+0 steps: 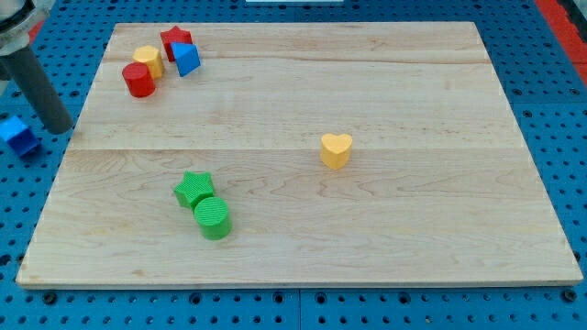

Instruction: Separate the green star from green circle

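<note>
The green star (193, 188) lies on the wooden board (367, 101) at the lower left. The green circle (213, 218) sits just below and to the right of it, touching it. My tip (59, 129) is the lower end of the dark rod at the view's far left, off the board's left edge. It is well to the upper left of both green blocks and touches no block.
A yellow heart (336, 149) sits near the board's middle. At the top left a red cylinder (139, 81), a yellow block (148, 60), a red star (174, 39) and a blue block (187, 59) cluster together. A blue piece (16, 134) lies off the board, left of my tip.
</note>
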Action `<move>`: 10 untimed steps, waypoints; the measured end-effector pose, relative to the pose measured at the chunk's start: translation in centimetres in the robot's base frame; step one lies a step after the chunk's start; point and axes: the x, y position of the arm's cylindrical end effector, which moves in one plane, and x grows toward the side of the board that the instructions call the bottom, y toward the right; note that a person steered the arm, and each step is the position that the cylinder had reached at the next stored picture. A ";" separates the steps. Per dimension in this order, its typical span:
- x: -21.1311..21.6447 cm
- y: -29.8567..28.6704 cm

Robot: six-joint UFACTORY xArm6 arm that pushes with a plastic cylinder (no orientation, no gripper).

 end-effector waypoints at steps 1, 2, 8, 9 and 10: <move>4.8 2.1; 10.9 3.4; 9.2 16.6; 6.5 13.1; 3.1 10.9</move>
